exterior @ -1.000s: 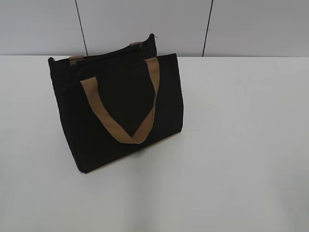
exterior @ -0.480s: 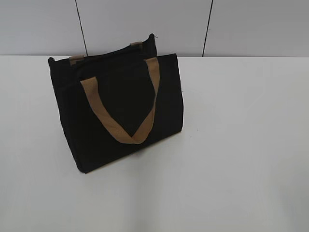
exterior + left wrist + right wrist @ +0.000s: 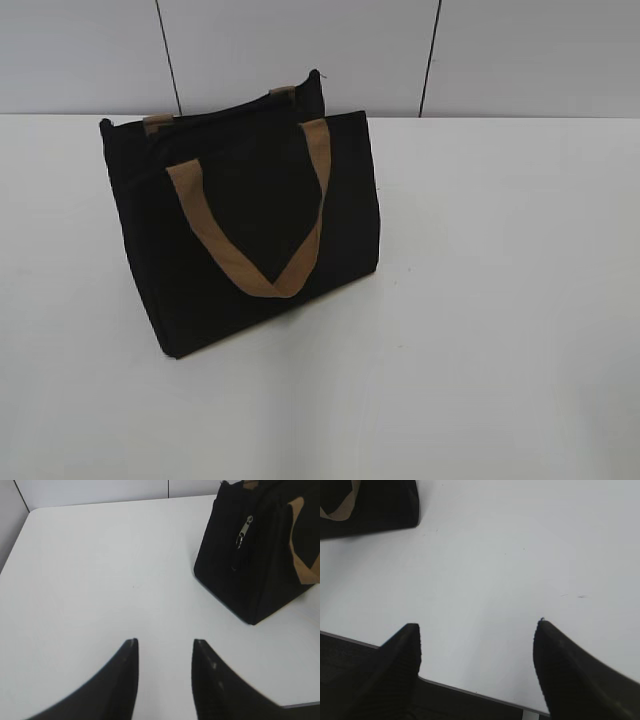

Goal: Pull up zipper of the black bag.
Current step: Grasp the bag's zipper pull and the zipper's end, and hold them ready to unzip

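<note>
The black bag (image 3: 250, 220) stands upright on the white table, left of centre, with a tan handle (image 3: 255, 250) hanging down its front. In the left wrist view the bag (image 3: 260, 565) is at the upper right, and the silvery zipper pull (image 3: 244, 531) hangs on its end face. My left gripper (image 3: 165, 642) is open and empty over bare table, well short of the bag. My right gripper (image 3: 477, 625) is open and empty near the table's front edge; a corner of the bag (image 3: 375, 505) shows at the upper left. Neither gripper appears in the exterior view.
The white table (image 3: 480, 300) spreads right of and in front of the bag. A grey panelled wall (image 3: 300, 50) stands close behind it. The table's front edge (image 3: 470, 687) lies just under my right gripper.
</note>
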`<state>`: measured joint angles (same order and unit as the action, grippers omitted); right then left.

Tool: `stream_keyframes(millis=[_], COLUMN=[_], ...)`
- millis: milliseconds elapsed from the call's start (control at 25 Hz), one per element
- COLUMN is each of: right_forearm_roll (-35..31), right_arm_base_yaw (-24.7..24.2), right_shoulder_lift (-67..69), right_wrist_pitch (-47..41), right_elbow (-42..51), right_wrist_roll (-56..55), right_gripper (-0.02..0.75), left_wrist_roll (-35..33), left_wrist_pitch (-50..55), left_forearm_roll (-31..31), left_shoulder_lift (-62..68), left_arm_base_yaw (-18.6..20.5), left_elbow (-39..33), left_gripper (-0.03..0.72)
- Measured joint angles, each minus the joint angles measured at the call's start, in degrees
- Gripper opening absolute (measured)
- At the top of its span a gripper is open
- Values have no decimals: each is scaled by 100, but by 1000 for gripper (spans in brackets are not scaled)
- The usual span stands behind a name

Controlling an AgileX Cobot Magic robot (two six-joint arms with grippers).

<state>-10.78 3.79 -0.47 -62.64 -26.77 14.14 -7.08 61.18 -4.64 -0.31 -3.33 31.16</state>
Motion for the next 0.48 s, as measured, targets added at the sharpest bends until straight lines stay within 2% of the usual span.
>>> stream_keyframes(millis=[280,480], right_forearm_roll=[0,0], right_arm_base_yaw=[0,0], right_shoulder_lift=[0,0], right_wrist_pitch=[0,0], right_elbow=[0,0], right_wrist_roll=[0,0], right_gripper=[533,533], left_wrist_roll=[0,0], left_wrist_pitch=[0,0], left_forearm_roll=[2,2], left_shoulder_lift=[0,0], left_arm_base_yaw=[0,0], left_elbow=[0,0], left_gripper=[286,445])
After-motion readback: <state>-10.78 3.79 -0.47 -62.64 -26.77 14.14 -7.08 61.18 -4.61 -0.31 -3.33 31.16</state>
